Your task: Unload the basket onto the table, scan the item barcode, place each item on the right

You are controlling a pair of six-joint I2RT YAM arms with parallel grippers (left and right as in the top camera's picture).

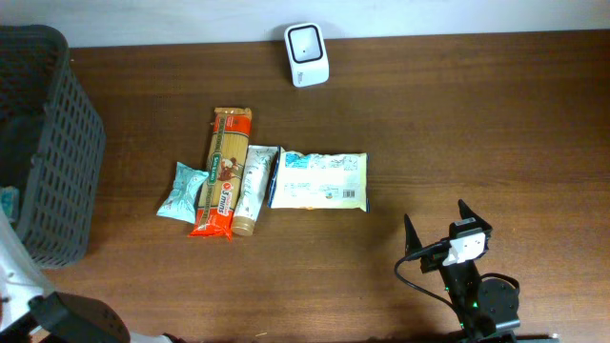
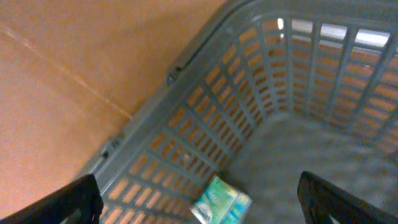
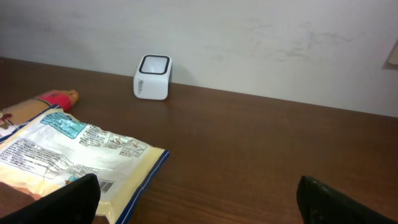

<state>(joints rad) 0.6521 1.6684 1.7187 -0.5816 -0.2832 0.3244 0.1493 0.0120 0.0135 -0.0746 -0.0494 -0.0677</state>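
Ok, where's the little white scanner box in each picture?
Overhead: the scanner is at the top, near the middle.
Left wrist: not in it; this view looks down into the grey basket.
Right wrist: the scanner is in the upper left.
Shared landmark: the white-and-blue packet, at the lower left in the right wrist view; the scanner sits beyond it in both.
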